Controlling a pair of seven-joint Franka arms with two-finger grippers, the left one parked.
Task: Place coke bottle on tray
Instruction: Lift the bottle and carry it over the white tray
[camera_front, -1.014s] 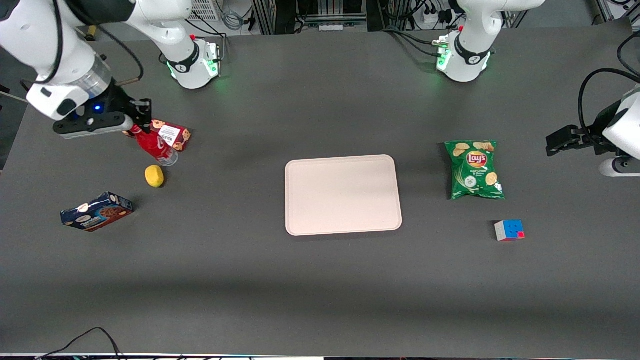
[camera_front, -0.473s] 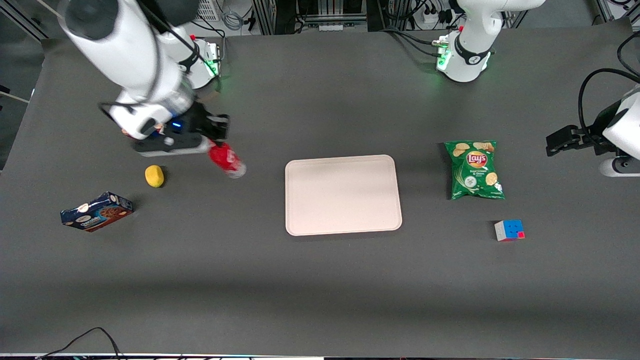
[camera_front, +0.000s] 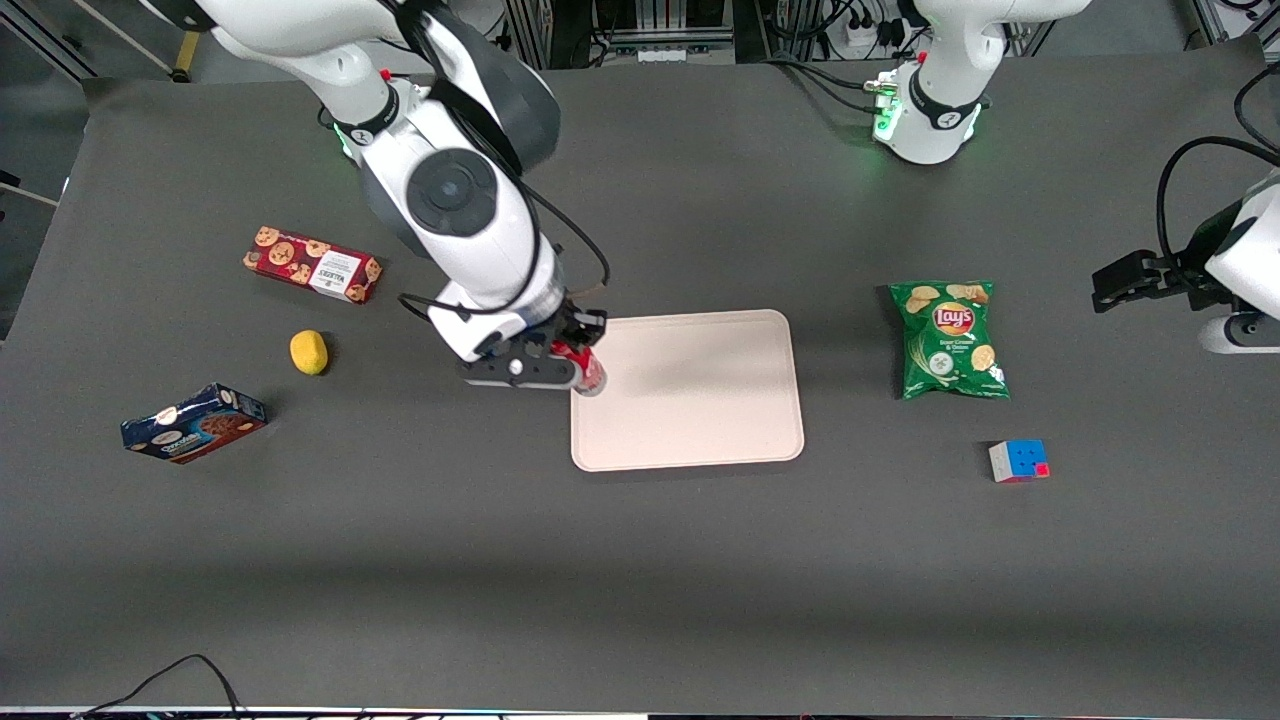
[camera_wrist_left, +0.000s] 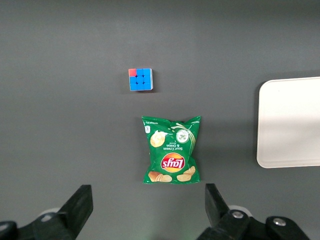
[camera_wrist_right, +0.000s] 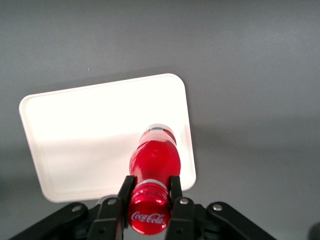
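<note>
My right gripper (camera_front: 572, 352) is shut on the neck of the red coke bottle (camera_front: 588, 372) and holds it hanging above the edge of the pale beige-pink tray (camera_front: 700, 400) at the working arm's end. In the right wrist view the gripper (camera_wrist_right: 150, 192) has one finger on each side of the neck just below the red cap. The bottle's body (camera_wrist_right: 155, 160) and clear base hang over the tray (camera_wrist_right: 80, 135) close to its rim. The tray also shows in the left wrist view (camera_wrist_left: 292, 125).
A red cookie box (camera_front: 312, 264), a lemon (camera_front: 308, 352) and a blue box (camera_front: 192, 423) lie toward the working arm's end. A green chips bag (camera_front: 948, 340) and a colour cube (camera_front: 1018, 460) lie toward the parked arm's end.
My right gripper has carried the coke bottle from beside the cookie box across the table to the tray's edge. The cookie box is uncovered again.
</note>
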